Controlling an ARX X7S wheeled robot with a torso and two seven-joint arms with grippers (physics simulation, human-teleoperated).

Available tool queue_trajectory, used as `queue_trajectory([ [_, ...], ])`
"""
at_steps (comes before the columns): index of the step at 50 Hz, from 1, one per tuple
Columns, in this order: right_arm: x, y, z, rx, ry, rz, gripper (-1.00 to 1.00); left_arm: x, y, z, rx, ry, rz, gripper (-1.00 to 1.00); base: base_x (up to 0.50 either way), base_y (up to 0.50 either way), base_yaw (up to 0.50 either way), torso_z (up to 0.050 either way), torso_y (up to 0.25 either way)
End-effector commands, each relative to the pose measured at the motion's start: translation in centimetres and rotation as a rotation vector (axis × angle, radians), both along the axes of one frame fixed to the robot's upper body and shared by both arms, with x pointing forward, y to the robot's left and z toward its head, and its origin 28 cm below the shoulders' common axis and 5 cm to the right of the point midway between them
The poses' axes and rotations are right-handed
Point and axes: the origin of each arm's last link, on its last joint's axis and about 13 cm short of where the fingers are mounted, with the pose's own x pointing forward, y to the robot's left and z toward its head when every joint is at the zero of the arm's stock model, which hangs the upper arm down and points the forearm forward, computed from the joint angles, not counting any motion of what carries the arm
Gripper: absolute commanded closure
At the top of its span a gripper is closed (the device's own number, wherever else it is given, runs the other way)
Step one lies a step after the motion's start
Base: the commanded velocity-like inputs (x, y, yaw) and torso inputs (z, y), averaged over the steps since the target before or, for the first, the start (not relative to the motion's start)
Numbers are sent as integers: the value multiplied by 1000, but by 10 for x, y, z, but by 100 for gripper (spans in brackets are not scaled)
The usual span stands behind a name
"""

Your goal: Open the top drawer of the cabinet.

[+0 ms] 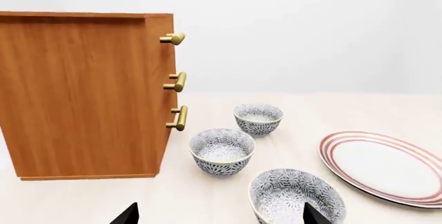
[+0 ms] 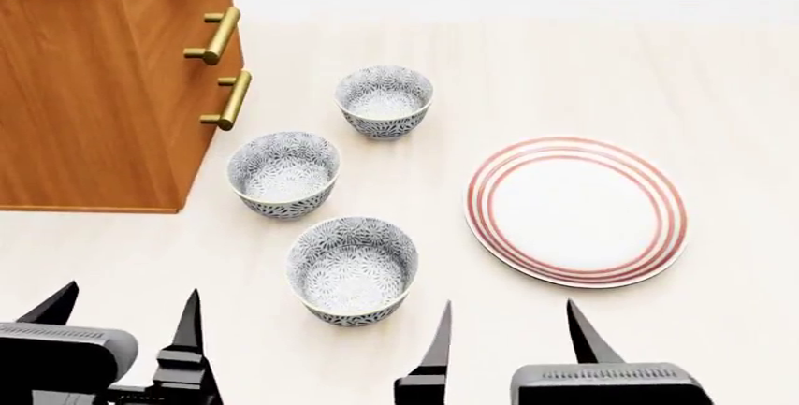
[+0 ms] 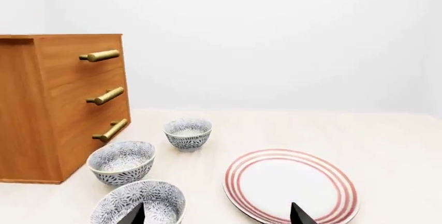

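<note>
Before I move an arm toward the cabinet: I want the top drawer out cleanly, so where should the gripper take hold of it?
Grip the top drawer's brass bar handle, coming from the front face, the bowls' side. The bar stands off the top drawer on posts, leaving room for one finger behind it. Probably close across its middle, then pull straight out.

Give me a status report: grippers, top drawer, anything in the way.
Left gripper and right gripper both open, empty, short of the cabinet. Top drawer shut, handle untouched. Three patterned bowls stand before the drawer fronts.
</note>
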Motion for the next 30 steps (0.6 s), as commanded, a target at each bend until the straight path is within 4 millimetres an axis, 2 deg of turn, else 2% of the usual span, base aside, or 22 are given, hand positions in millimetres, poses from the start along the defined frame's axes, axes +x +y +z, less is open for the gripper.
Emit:
queue_trajectory([
  [1,-13,2,14,-5,-29,20,-100,-11,-1,19,35,-35,-8,-100,0,0,0,0,0],
  [11,-18,2,16,-12,-39,28,-100,-15,1,21,61,-44,0,-100,24,-7,0,0,0],
  [30,-16,2,15,-11,-42,41,-100,-13,0,11,76,-36,5,-100,446,-192,0,0,0],
])
